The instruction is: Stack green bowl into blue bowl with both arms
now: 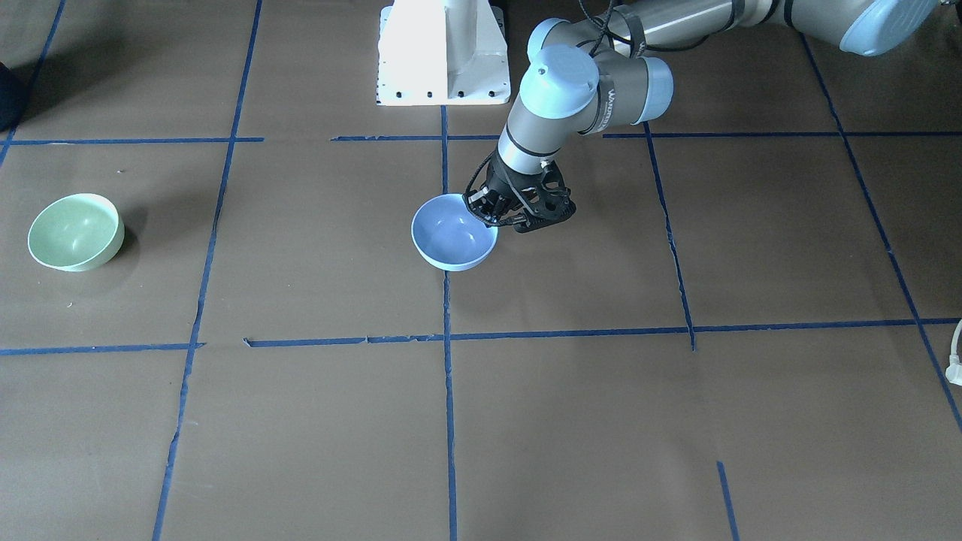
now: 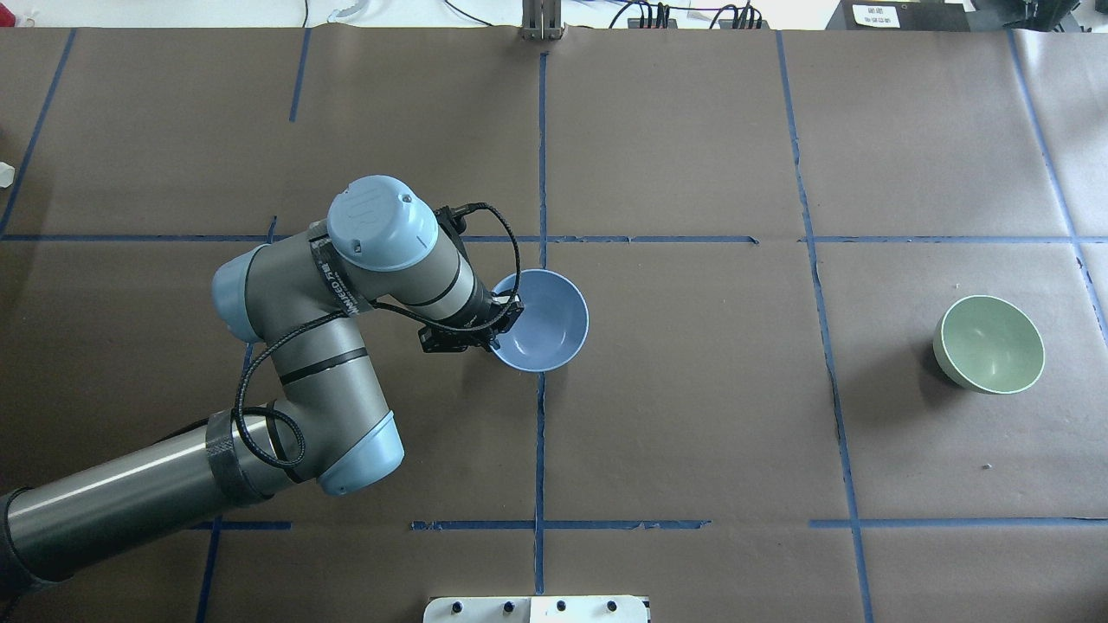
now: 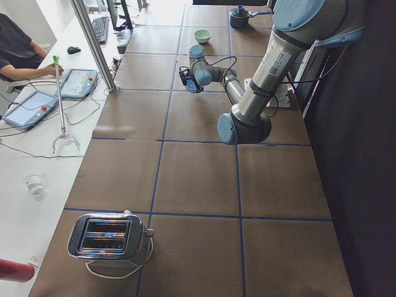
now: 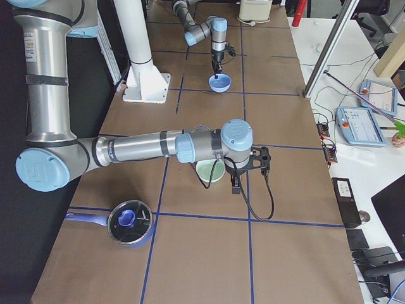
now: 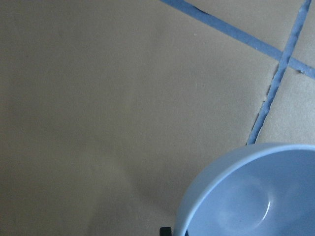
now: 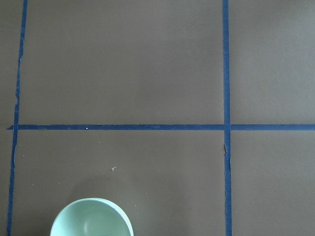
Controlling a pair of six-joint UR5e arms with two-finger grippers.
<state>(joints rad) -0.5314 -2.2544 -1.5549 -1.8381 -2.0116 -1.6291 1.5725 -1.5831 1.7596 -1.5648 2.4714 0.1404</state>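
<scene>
Overhead and front views both look steeply down on the blue bowl (image 2: 547, 322) from opposite sides of the tabletop (image 2: 692, 415). The two side views look along the tabletop from either end. The left wrist camera sits close above that bowl's rim; the right wrist camera looks straight down well apart from it, over the green bowl (image 6: 91, 219).

A pale periwinkle-blue round plastic bowl (image 2: 550, 324) is upright at the worktop's middle, its rim pinched by the left gripper (image 2: 508, 315). A pale mint-green round plastic bowl (image 2: 991, 344) stands upright near the right edge.
</scene>
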